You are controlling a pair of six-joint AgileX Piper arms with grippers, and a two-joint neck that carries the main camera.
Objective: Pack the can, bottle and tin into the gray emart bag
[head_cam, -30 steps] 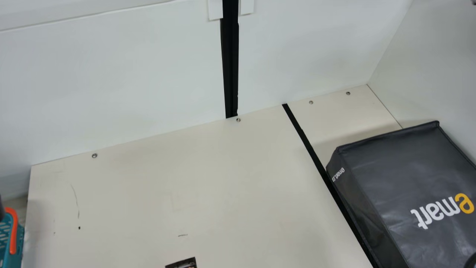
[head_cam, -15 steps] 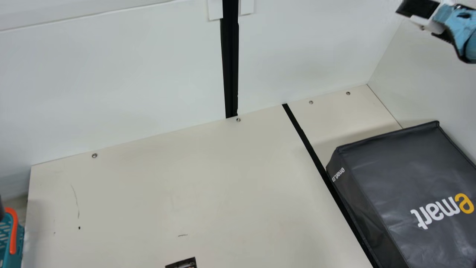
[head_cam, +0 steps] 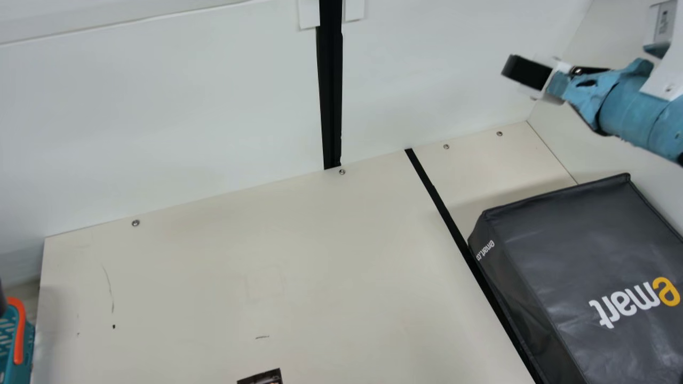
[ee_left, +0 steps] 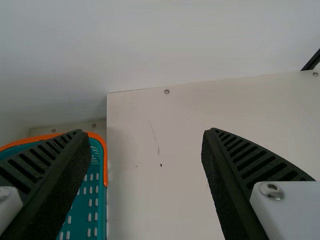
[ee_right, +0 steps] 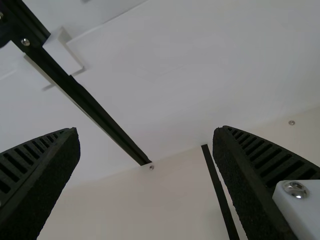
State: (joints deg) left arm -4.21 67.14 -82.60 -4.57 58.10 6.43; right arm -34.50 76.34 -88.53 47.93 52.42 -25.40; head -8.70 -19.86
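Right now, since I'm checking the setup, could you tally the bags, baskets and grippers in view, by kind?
Bags: 1, the gray emart bag
Baskets: 1, the teal basket
Grippers: 2, the left gripper and right gripper
Total: 4

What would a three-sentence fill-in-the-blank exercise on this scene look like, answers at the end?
In the main view, the basket is at the left edge and the bag toward the ____. The basket's rim is ____. The left gripper and right gripper are both ____, not shut.
Missing words: right; orange; open.
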